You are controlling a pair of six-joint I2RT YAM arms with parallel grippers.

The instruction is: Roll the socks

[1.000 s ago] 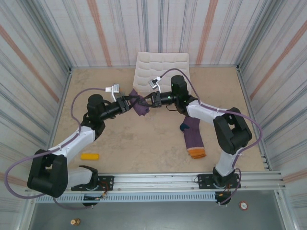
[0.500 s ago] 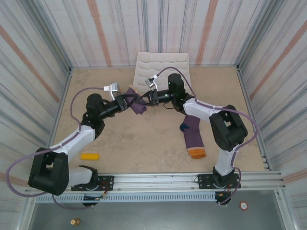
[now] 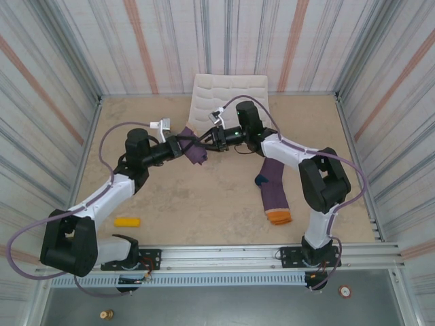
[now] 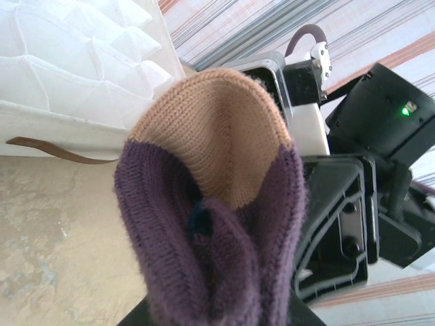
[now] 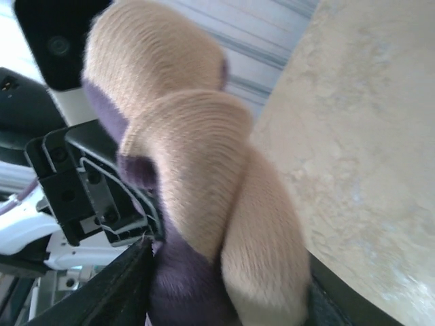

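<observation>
One purple sock [image 3: 195, 151] with a tan cuff hangs bunched above the table's middle back, between both arms. My left gripper [image 3: 182, 145] is shut on it from the left, my right gripper [image 3: 206, 140] is opening around it from the right. In the left wrist view the purple folds and tan cuff [image 4: 217, 136] rise from my left gripper [image 4: 217, 316], with the right arm's black gripper body [image 4: 346, 204] close behind. The right wrist view has the twisted tan cuff [image 5: 204, 183] in my right gripper [image 5: 224, 299]. The second sock [image 3: 274, 190] lies flat at the right, orange cuff nearest.
A white quilted cushion [image 3: 231, 98] leans at the back wall, just behind the grippers. A small yellow block [image 3: 127, 221] lies at the front left. Striped walls enclose the table on three sides, and a metal rail [image 3: 224, 257] runs along the near edge.
Both grippers and the held sock have barely moved. My left gripper has closed on the sock, and my right gripper has begun to open. The flat sock has not moved.
</observation>
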